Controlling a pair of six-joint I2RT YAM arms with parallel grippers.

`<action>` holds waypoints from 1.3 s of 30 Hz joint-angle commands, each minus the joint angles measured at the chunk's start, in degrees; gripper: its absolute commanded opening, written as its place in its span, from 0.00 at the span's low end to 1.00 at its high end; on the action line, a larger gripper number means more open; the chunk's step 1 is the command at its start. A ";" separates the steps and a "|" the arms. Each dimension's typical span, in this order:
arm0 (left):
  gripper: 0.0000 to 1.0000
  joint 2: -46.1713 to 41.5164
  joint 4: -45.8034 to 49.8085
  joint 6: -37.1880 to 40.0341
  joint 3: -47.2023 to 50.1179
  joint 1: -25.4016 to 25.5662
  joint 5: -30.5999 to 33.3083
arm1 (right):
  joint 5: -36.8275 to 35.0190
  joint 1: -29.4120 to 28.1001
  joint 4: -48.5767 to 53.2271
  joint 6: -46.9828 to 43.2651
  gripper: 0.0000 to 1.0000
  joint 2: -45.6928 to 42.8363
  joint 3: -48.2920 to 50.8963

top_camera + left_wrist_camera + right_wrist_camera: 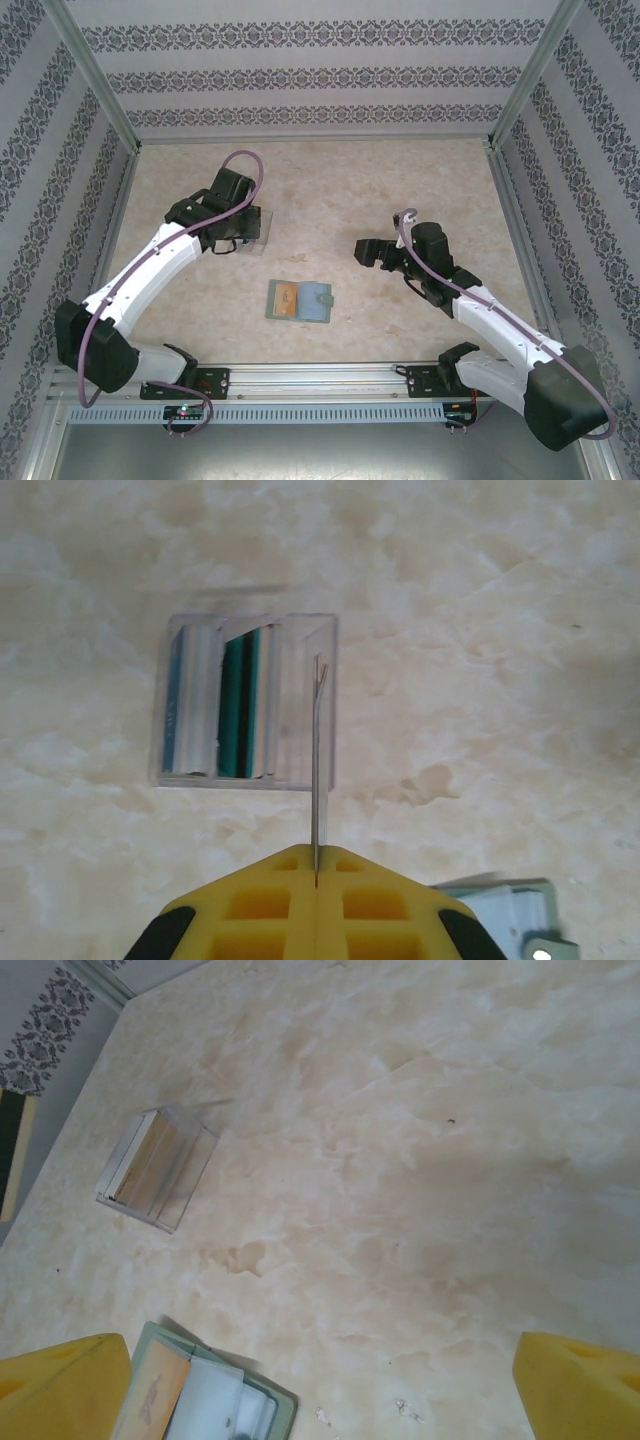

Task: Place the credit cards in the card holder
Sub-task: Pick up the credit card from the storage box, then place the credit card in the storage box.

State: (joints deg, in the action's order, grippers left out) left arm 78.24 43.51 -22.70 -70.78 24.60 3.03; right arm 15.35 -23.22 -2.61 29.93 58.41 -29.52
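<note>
Your card stands edge-on, pinched between the left gripper's pressed-together fingers right over the stand, upright as its slots keep cards. The wallet lies open near the stand, pockets up for loading, an orange card already in one. Your right gripper hovers spread beside it, likely to steady it.

No legible text or labels.
</note>
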 commanded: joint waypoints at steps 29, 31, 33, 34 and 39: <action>0.00 24.78 7.65 2.30 -15.12 -1.88 8.85 | -9.50 2.80 4.02 -7.31 0.98 -8.54 6.83; 0.00 25.34 8.11 1.85 -15.12 -1.81 9.45 | -9.60 2.96 3.73 -7.33 0.98 -8.22 7.02; 0.00 25.71 7.14 1.90 -14.50 -1.72 8.20 | -9.30 3.18 4.01 -7.68 0.98 -8.16 6.86; 0.00 26.18 7.05 1.89 -14.56 -1.75 7.97 | -9.49 3.14 4.22 -7.93 0.98 -8.26 6.95; 0.11 28.14 7.88 1.86 -15.59 -1.31 8.65 | -10.15 3.62 4.12 -8.28 0.98 -9.01 7.81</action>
State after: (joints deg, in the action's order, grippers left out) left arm 105.69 48.99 -21.19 -84.95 22.50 11.64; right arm 6.24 -20.34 1.93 23.27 50.15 -22.72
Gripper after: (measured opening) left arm 0.096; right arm 0.982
